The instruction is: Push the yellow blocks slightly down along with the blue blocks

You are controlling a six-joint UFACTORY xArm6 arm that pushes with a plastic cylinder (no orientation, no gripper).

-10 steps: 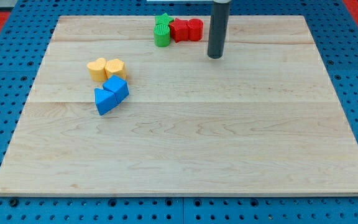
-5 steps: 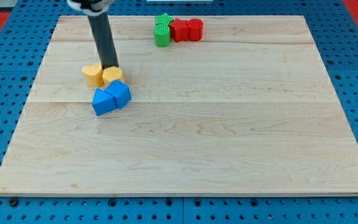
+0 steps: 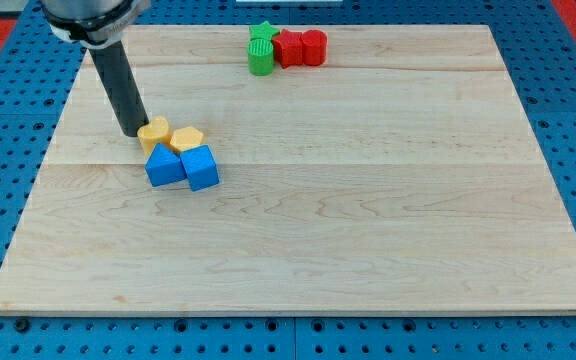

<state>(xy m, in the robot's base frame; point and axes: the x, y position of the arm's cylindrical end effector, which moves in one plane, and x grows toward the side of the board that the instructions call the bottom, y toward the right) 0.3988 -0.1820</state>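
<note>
No jaws, no writing: my tip [image 3: 130, 132] touches the left yellow block [image 3: 153, 132] above blue blocks [image 3: 182, 166].

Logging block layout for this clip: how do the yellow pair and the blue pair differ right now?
The yellow blocks sit nearer the view's top; the blue blocks lie just below them. My tip is at the yellow pair's left edge, apart from the blue. Both pairs form one tight cluster.

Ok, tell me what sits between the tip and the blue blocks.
In the camera view, the yellow blocks sit between my tip and the blue blocks.
</note>
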